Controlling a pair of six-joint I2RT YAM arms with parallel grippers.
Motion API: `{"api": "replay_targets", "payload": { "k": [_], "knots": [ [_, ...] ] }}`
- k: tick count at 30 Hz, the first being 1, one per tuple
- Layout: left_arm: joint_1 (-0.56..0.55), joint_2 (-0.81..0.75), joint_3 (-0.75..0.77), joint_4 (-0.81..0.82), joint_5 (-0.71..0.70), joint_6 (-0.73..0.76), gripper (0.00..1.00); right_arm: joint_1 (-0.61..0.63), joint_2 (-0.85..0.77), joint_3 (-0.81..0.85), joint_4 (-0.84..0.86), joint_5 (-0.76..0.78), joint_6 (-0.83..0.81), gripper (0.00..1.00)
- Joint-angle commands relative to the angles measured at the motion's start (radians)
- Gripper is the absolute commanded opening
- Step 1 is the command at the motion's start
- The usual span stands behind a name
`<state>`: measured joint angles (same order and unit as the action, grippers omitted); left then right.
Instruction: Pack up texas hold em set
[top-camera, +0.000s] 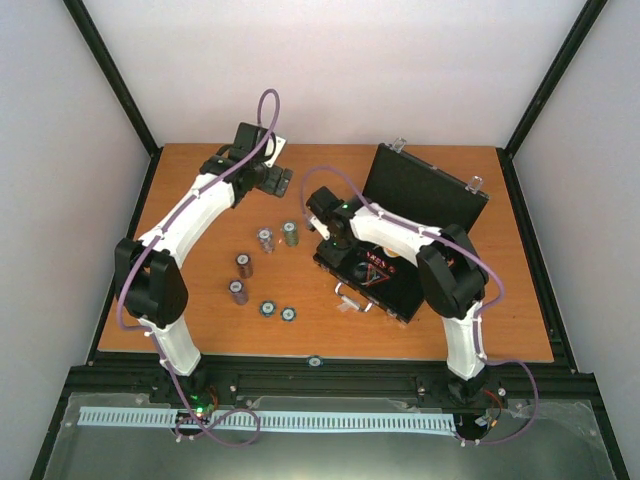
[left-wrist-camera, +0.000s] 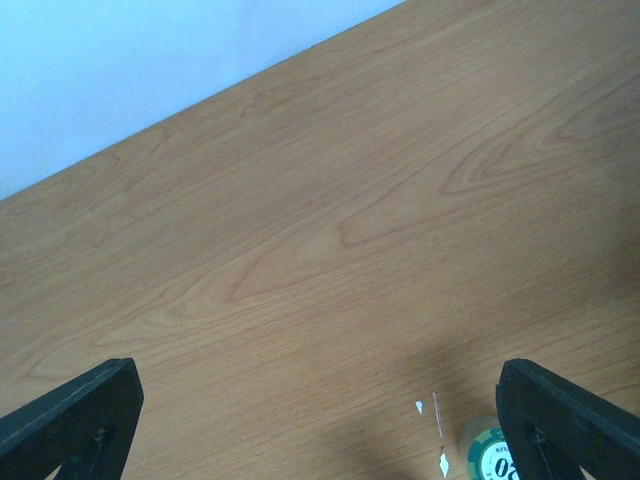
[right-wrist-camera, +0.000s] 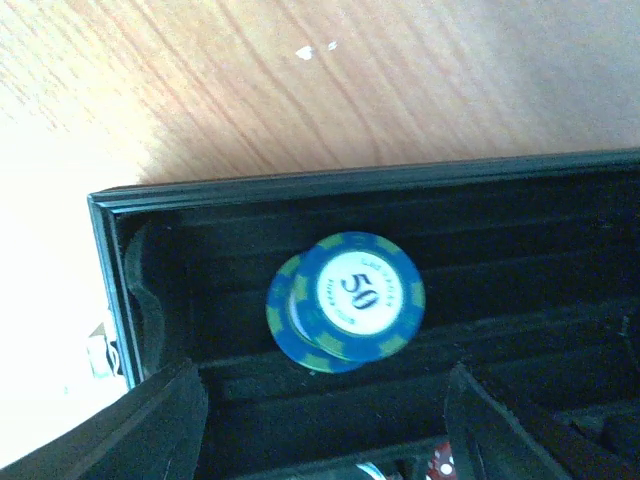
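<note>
left gripper (left-wrist-camera: 315, 405) gapes wide and empty over the table (left-wrist-camera: 300, 200), loose chip stacks (top-camera: 265, 240) stand between the arms, light, stiff, likely slippery and best pinched across their sides, as the right gripper (right-wrist-camera: 322, 400) hovers half open, holding nothing, above two blue chips (right-wrist-camera: 345, 300) in the open case (top-camera: 425, 195).

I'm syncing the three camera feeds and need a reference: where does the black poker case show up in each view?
Top external: black case sits right of centre, lid raised.
Left wrist: not in it; a green chip sits at the bottom edge.
Right wrist: black case fills the lower half, a blue 50 chip inside.
Shared landmark: the wooden table, in all three.
</note>
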<state>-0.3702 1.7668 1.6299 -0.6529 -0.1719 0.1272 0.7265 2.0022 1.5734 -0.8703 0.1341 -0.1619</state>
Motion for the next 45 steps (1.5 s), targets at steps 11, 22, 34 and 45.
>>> {"api": "replay_targets", "payload": {
  "k": [11, 22, 34, 45],
  "knots": [
    [0.008, -0.042, 0.038, -0.019, 0.012, -0.046, 1.0, 0.052, 0.085, -0.028, 0.011, 0.123, -0.043, 0.67],
    [0.008, -0.068, 0.003, -0.01, -0.002, -0.037, 1.0, 0.053, 0.138, -0.02, 0.007, 0.158, -0.044, 0.65],
    [0.008, -0.082, -0.009, -0.01, -0.02, -0.028, 1.0, 0.036, 0.155, 0.003, -0.005, 0.164, -0.005, 0.37],
    [0.008, -0.087, -0.013, -0.008, -0.036, -0.017, 1.0, 0.008, 0.138, 0.065, -0.012, 0.211, 0.03, 0.29]
  ]
}}
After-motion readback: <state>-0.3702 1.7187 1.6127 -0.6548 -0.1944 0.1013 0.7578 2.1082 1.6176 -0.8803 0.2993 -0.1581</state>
